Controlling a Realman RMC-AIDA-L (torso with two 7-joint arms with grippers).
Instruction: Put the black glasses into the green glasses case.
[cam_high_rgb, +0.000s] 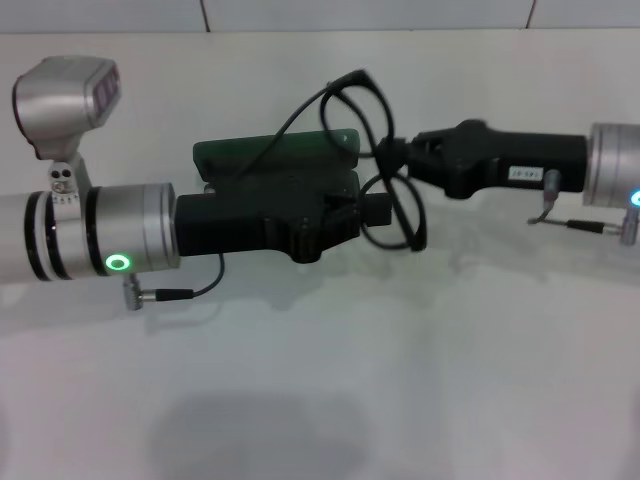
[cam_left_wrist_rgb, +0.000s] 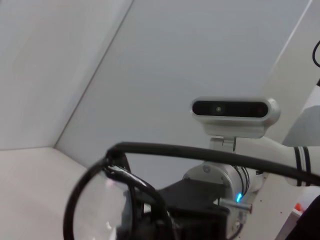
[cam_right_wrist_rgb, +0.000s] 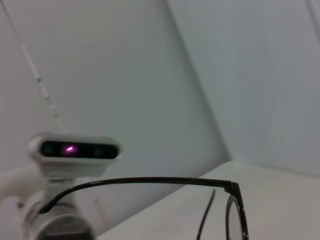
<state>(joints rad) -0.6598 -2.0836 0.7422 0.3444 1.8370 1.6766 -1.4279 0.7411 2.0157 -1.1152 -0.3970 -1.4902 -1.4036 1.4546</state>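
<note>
Right hand (cam_high_rgb: 395, 150) pinches thin black glasses (cam_high_rgb: 385, 170) at bridge — L hand (cam_high_rgb: 345, 205) shut above green glasses case (cam_high_rgb: 275, 155).

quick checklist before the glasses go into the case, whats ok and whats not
1. Black glasses held by the right gripper at the bridge: ok, shut on the frame.
2. Green glasses case lid open: ok, the lid stands up behind the left arm.
3. Left gripper holding the case: not ok, it is shut above the case.
4. Glasses over the case cavity: not ok, the lenses hang past the case's end, toward the right arm.
5. Temple arms folded: not ok, they are spread, one reaching across the lid.
6. Case interior free: cannot tell, the left arm covers it.
</note>
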